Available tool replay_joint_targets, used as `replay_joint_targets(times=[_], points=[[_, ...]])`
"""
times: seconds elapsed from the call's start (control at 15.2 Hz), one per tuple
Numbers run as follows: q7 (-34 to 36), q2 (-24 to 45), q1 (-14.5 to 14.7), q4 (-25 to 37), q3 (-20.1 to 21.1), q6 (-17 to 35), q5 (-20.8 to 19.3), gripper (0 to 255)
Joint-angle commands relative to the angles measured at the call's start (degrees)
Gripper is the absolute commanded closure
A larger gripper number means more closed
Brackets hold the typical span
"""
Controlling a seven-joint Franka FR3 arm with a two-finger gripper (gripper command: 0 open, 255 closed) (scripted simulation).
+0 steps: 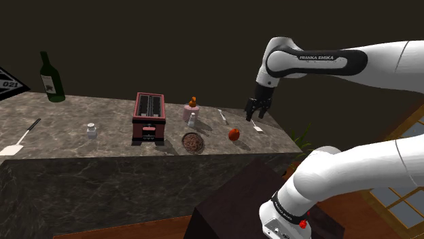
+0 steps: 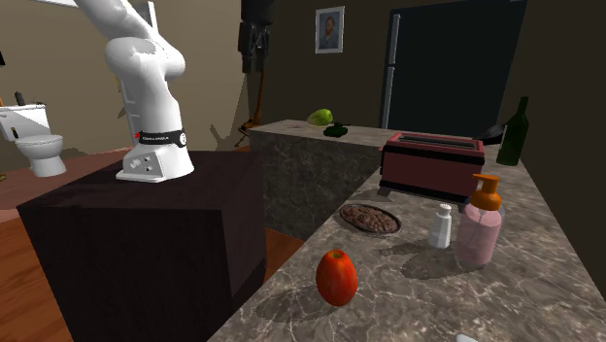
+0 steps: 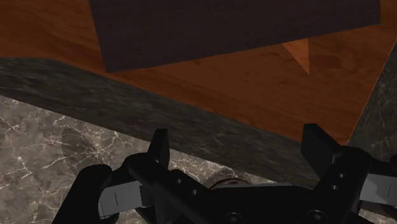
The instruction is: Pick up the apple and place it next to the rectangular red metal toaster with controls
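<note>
A red-orange apple (image 1: 234, 134) (image 2: 336, 277) rests on the marble counter (image 1: 81, 112) near its front edge. The dark red two-slot toaster (image 1: 149, 117) (image 2: 430, 163) stands further toward the shoulder view's left, with a round brown plate (image 1: 193, 142) between them. My black gripper (image 1: 257, 108) (image 2: 254, 47) hangs above the counter, up and to the right of the apple in the shoulder view, not touching it. In the wrist view the gripper (image 3: 238, 149) is open, with its fingers (image 3: 160, 147) standing apart over the counter's edge and nothing between them.
A pink soap dispenser (image 1: 192, 108) (image 2: 481, 223) and a small shaker (image 1: 191, 121) (image 2: 442, 226) stand behind the plate. A utensil (image 1: 257, 126) lies under the gripper. A green bottle (image 1: 51, 78), a second shaker (image 1: 92, 130) and a spatula (image 1: 19, 139) sit far left. The dark stand (image 2: 146, 233) is in front.
</note>
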Motion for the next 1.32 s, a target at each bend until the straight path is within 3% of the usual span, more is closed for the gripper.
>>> replay_joint_targets(times=[0.0, 0.33, 0.66, 0.92, 1.25], points=[[-1.86, 2.84, -0.55, -0.69, -1.77, 4.17, -0.87, 0], [-6.83, 11.26, -1.60, -0.69, -6.33, 13.88, -1.95, 0], [-12.74, 21.49, -1.90, 1.46, -10.73, 23.01, -0.51, 0], [-18.72, 30.66, -1.95, 4.70, -13.62, 29.33, 3.31, 0], [-27.71, 42.82, -3.42, 10.67, -14.90, 35.14, 11.36, 0]])
